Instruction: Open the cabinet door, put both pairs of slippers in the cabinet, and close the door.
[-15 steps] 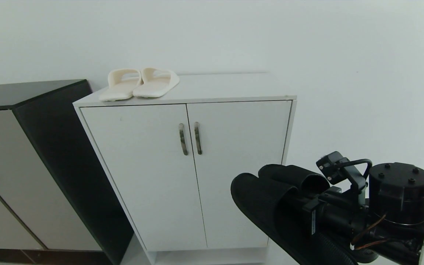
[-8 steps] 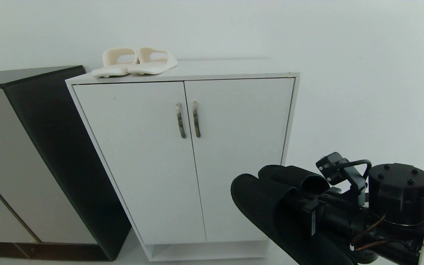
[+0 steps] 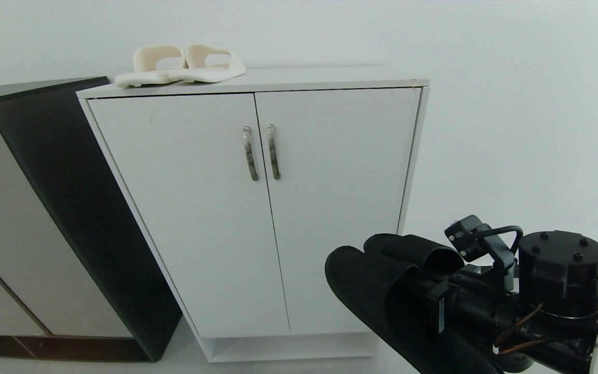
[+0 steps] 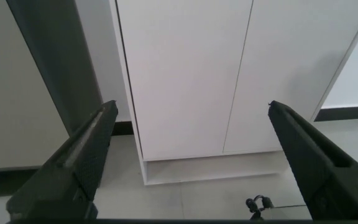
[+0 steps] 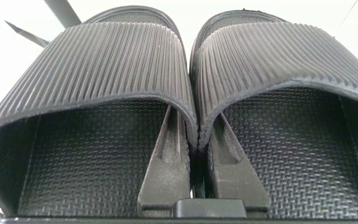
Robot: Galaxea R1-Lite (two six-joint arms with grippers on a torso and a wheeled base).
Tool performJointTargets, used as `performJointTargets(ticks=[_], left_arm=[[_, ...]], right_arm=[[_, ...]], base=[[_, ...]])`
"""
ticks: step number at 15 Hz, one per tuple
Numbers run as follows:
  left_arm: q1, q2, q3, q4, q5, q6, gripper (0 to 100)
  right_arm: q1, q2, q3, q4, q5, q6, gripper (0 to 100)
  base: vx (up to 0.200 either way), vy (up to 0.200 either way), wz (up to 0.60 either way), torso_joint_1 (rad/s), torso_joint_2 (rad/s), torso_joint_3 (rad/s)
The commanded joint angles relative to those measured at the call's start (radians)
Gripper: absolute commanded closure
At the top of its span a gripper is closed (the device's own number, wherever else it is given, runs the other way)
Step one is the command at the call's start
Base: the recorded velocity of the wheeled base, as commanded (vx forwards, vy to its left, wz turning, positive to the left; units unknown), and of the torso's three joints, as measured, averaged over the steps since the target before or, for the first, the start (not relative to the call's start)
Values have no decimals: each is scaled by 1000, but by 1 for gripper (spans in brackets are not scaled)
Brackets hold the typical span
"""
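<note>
A white two-door cabinet [image 3: 257,208] stands closed, with two metal handles [image 3: 261,152] side by side at the middle. On its top at the left lies a cream pair of slippers [image 3: 182,65]. Low at the right, in front of the cabinet, my right gripper [image 5: 194,155] is shut on a black pair of slippers [image 3: 382,280], its fingers [image 5: 163,162] pinching the two inner straps together. My left gripper [image 4: 188,155] is open, its fingers [image 4: 86,155] wide apart, pointing at the lower part of the cabinet doors [image 4: 229,74].
A black-sided cabinet [image 3: 60,208] with pale fronts stands against the white cabinet's left side. A white wall runs behind and to the right. Pale floor [image 4: 197,193] lies below the cabinet's recessed base.
The whole head view has shifted, so the cabinet sits higher and looks larger: the camera has moved. The right arm with the black slippers holds its place in the picture.
</note>
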State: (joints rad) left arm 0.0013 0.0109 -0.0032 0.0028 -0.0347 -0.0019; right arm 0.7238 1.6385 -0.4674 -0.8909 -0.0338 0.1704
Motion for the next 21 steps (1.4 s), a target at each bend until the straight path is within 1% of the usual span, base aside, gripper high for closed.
performJointTargets(ticks=[1,2,3,4,5,6,7,8,9,10,11,12,13,14,15,16,17,18,19,20,21], left_arm=[[0,41,-3,-3,-2,11,0],[0,57,-3,-3,-4,39,0],[-1,63,-3,-3,-4,45,0],[-1,61,-6,-3,-5,66,0],[-4,77,-38,-4,-8,59,0],[-9,124,-112,-6,-19,28,0],[-17,258,-216,-9,-51,-27,0],[-21,394,-268,-55,-74,-29,0],[-21,403,-271,-60,-74,-29,0],[-40,620,-290,-276,-125,-27,0],[-44,719,-293,-374,-159,-26,0],[-50,794,-299,-435,-185,-18,0],[-76,897,-327,-503,-232,-10,0],[-98,934,-343,-521,-254,-13,0],[-142,968,-371,-523,-277,-18,0],[-241,1008,-403,-521,-286,-27,0],[-293,1043,-437,-521,-289,-61,0],[-323,1080,-482,-521,-317,-104,0],[-331,1112,-520,-521,-379,-125,0],[-331,1130,-541,-521,-407,-133,0],[-330,1201,-610,-521,-465,-164,0]], right_arm=[[2,1,0,0,0,0,100],[2,1,0,0,2,0,100],[2,0,0,0,2,0,100],[5,0,0,0,2,0,100],[5,0,1,-3,2,0,100],[5,1,0,-5,2,0,100],[9,1,0,-7,2,0,100],[11,0,1,-7,3,0,100],[11,0,1,-7,2,0,100],[12,0,4,-7,3,-17,100],[12,0,7,-7,3,-19,100],[14,0,7,-7,3,-19,100],[19,0,7,-7,5,-19,100],[29,0,4,-8,5,-20,100],[63,0,-13,-8,8,-22,100],[78,1,-34,-7,8,-22,100],[82,4,-37,-7,9,-22,100],[80,17,-36,-7,9,-20,100],[82,20,-36,-7,11,-20,100],[82,20,-36,-7,11,-20,100],[82,20,-36,-7,9,-22,100]], base=[[0,0,0,0,0,0],[0,0,0,0,0,0],[0,0,0,0,0,0],[0,0,0,0,0,0],[0,0,0,0,0,0],[0,0,0,0,0,0],[0,0,0,0,0,0],[0,0,0,0,0,0],[0,0,0,0,0,0],[0,0,0,0,0,0],[0,0,0,0,0,0],[0,0,0,0,0,0],[0,0,0,0,0,0],[0,0,0,0,0,0],[0,0,0,0,0,0],[0,0,0,0,0,0],[0,0,0,0,0,0],[0,0,0,0,0,0],[0,0,0,0,0,0],[0,0,0,0,0,0],[0,0,0,0,0,0]])
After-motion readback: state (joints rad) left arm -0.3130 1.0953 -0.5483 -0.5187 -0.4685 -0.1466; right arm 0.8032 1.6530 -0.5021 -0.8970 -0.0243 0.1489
